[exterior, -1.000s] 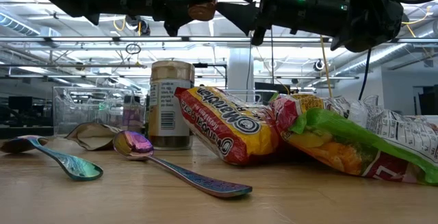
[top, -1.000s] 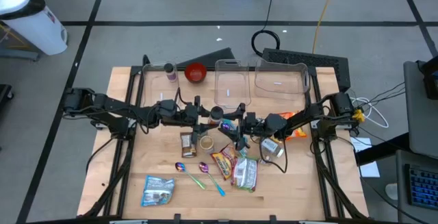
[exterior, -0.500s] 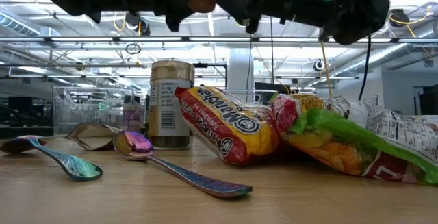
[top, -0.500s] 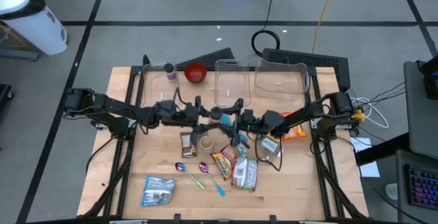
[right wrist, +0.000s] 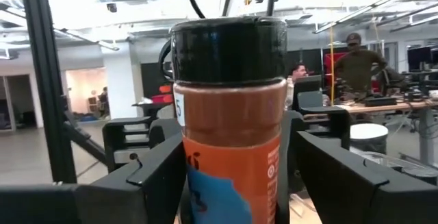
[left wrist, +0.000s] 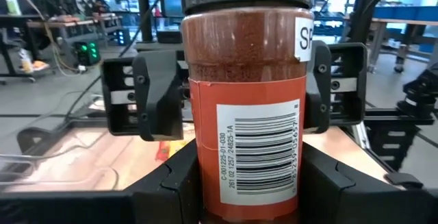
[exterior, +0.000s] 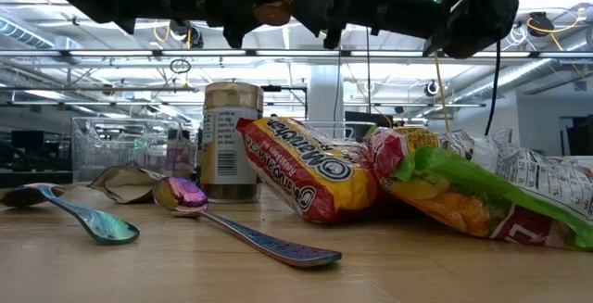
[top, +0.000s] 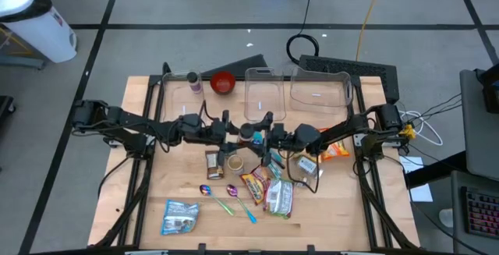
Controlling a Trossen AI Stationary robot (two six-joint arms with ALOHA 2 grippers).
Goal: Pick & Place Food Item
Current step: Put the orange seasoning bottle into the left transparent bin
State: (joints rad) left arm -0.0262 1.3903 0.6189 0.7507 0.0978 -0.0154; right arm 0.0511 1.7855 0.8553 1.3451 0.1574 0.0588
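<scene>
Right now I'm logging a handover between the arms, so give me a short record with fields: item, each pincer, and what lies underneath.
item: spice jar, red-brown powder, black cap, upright, held above the table
left pincer: shut on the jar's lower body
right pincer: open, one finger each side of the jar, contact unclear
underneath: wooden table with noodle packet, spoons, small can

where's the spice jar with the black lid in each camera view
High view: spice jar at table centre, between both grippers.
Low view: top edge, among the arms.
Left wrist view: fills centre, barcode facing.
Right wrist view: centre.
Shared landmark, except in the low view: the jar's black lid.
</scene>
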